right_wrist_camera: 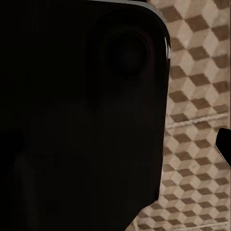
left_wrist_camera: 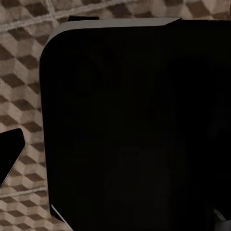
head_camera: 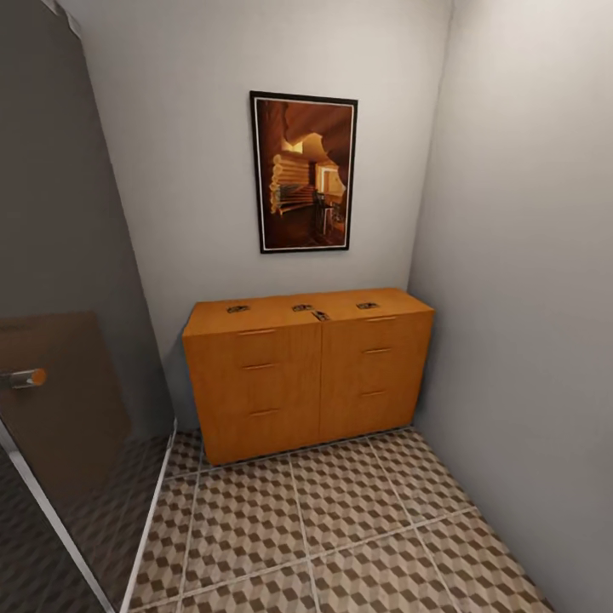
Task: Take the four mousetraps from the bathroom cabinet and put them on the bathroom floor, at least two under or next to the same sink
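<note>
The bathroom floor with its brown and cream cube tiles spreads ahead of me in the head view. At the far wall stands an orange wooden dresser. Several tiny flat tan-and-dark pieces lie on its top. They look like mousetraps but are too small to be sure. In both wrist views a large black rounded body hangs close over the floor tiles. A dark finger-like tip pokes in at the edge of each, and its state is unreadable.
A dark glass panel with a round handle closes off the left side, above a white floor strip. A grey wall runs along the right. A framed picture hangs above the dresser.
</note>
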You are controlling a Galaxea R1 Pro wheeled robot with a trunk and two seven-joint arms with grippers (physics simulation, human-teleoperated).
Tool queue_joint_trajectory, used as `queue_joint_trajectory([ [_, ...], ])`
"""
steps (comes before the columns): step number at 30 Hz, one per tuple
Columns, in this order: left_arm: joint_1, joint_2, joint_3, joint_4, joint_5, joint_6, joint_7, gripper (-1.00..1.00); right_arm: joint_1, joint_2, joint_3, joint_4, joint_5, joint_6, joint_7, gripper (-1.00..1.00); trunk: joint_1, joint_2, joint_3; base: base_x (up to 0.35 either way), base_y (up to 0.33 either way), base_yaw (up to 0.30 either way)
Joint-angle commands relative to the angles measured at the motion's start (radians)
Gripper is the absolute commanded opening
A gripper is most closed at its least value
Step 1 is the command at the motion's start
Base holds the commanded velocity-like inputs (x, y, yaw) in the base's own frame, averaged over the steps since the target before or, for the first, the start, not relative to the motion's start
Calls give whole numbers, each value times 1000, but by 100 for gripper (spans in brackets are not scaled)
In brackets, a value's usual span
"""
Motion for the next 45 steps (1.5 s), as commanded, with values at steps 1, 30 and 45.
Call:
queue_joint_trajectory([
  [1, 0, 0, 0, 0, 2, -3, 0, 100, 0, 0, 0, 0, 0, -3, 0, 100, 1, 0, -1, 322, 0, 0],
  [30, 0, 1, 0, 0, 2, -4, 0, 100, 0, 0, 0, 0, 1, -3, 0, 100, 1, 0, -1, 322, 0, 0],
  [45, 0, 1, 0, 0, 2, -4, 0, 100, 0, 0, 0, 0, 1, -3, 0, 100, 1, 0, -1, 322, 0, 0],
])
